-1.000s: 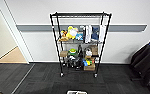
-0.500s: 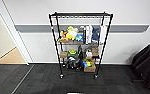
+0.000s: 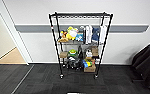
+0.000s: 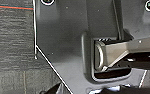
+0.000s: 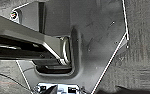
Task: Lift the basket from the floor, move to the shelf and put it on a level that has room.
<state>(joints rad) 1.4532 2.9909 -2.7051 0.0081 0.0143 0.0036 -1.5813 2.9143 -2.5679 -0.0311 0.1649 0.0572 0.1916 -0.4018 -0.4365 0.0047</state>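
End effector state, left and right alike: cannot tell, whether open, closed or gripping. Cannot tell from these views where the basket is either; at the very bottom edge of the head view, just a pale sliver [image 3: 76, 93], too little to identify.

Straight ahead in the head view, the shelf [image 3: 56, 50], upright on small castors [image 3: 61, 76] on the floor [image 3: 41, 80], backed close to a white wall [image 3: 131, 10] with a grey band [image 3: 33, 28] along it. At the top, the level [image 3: 79, 15], a bare-looking black wire tier between the post tips. One tier down, plush toys [image 3: 69, 33] toward the left side and white books [image 3: 88, 33] standing upright beside them. Lower still, a crowd of small items, hard to separate, among them a brown cardboard box [image 3: 89, 68] near the front right post.

Left of the shelf, a white door frame [image 3: 13, 35], leaning in the wide-angle view, and beyond it tan wooden flooring [image 3: 12, 57]. At the far right, something dark and draped [image 3: 146, 62], well apart from the shelf.

In the left wrist view, the robot's dark plate [image 4: 66, 37] above ribbed carpet, with a thin red line [image 4: 11, 7] across the carpet at one edge. In the right wrist view, the same kind of plate [image 5: 96, 37] and more carpet beside it.
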